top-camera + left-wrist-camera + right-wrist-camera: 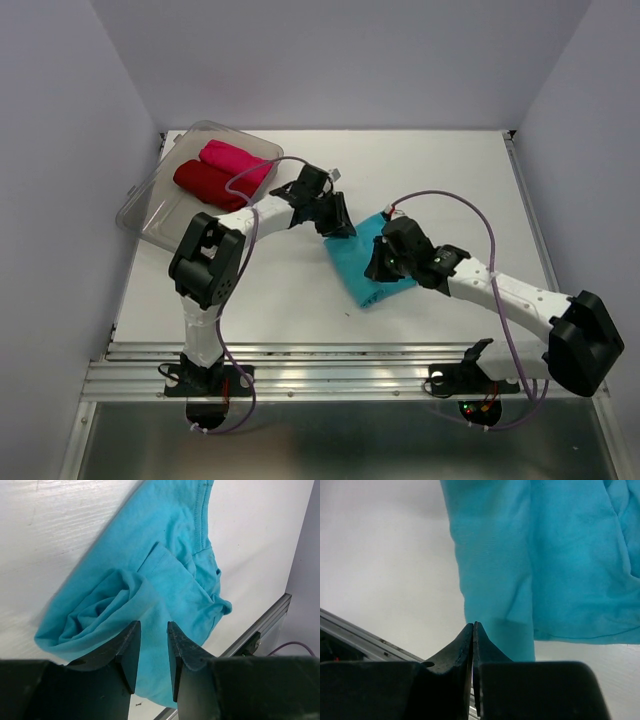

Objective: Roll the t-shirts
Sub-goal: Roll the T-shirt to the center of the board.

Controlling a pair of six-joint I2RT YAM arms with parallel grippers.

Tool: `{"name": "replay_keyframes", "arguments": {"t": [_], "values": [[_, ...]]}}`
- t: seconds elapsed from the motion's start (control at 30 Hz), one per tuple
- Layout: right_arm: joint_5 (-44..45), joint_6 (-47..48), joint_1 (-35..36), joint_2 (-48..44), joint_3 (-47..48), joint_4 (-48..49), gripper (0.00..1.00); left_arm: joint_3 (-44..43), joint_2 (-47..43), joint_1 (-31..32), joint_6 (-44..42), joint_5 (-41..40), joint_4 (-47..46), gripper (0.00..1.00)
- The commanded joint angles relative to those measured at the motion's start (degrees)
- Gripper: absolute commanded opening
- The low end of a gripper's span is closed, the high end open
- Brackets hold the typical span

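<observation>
The turquoise-blue t-shirt (pixel 355 268) lies bunched and partly rolled in the middle of the white table. My left gripper (pixel 340 216) is over its far end. In the left wrist view the left gripper (pixel 153 625) has its jaws a finger's width apart above the folded cloth (pixel 165 555), with nothing between the pads. My right gripper (pixel 378 266) is over the shirt's near side. In the right wrist view the right gripper (pixel 473 625) is shut, its tips at the cloth's (pixel 560 555) lower left edge, and no cloth shows between them. A dark red t-shirt (pixel 205 184) and a bright pink t-shirt (pixel 236 160) lie rolled.
Both rolled shirts sit in a clear plastic tub (pixel 150 206) at the table's back left corner. An aluminium rail (pixel 330 375) runs along the near edge by the arm bases. Grey walls close in the sides and back.
</observation>
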State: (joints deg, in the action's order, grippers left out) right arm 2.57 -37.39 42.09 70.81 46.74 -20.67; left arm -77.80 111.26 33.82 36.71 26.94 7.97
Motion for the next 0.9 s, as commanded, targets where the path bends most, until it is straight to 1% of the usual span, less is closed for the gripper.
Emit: {"name": "replay_keyframes", "arguments": {"t": [0.0,0.07,0.13,0.27,0.37,0.43,0.53,0.57,0.67,0.8,0.87], "values": [[0.0,0.2,0.2,2.2,-1.0,0.1,0.06,-0.4,-3.3,-0.4,-1.9,-0.7,1.4,0.38],[1.4,-0.4,0.2,3.5,-2.0,-0.2,0.05,0.7,-2.1,-0.4,-1.8,-0.3,0.8,0.38],[4.7,-1.3,0.2,5.3,-3.3,-0.7,0.03,1.7,-1.4,-0.3,-1.6,0.0,-0.6,0.38],[8.9,-0.8,0.2,9.1,-5.2,-0.2,0.03,1.5,1.6,-0.4,-2.2,0.5,-1.0,0.38],[10.6,-0.4,0.2,11.5,-5.9,0.6,0.01,0.8,3.1,-0.4,-3.0,0.5,-0.5,0.37],[12.7,-0.4,0.2,11.5,-5.8,-0.8,0.01,0.2,3.5,-0.5,-3.9,0.7,0.9,0.36],[13.1,0.9,0.7,7.6,-4.6,-2.1,0.01,-0.6,1.6,-0.5,-4.8,-0.3,2.5,0.36],[13.2,1.3,1.3,5.4,-3.9,-2.6,0.01,-1.0,0.1,-0.5,-5.0,-1.2,3.2,0.36],[13.5,1.3,2.6,2.7,-0.4,-5.5,0.01,-0.3,-3.8,-0.6,-5.0,-3.6,4.5,0.36],[12.1,0.5,3.1,1.5,1.2,-6.4,0.02,2.1,-7.2,-0.9,-4.3,-5.7,5.0,0.36],[11.8,0.2,3.1,2.9,0.8,-6.1,0.02,3.9,-8.0,-1.0,-3.9,-6.3,4.4,0.36]]}}
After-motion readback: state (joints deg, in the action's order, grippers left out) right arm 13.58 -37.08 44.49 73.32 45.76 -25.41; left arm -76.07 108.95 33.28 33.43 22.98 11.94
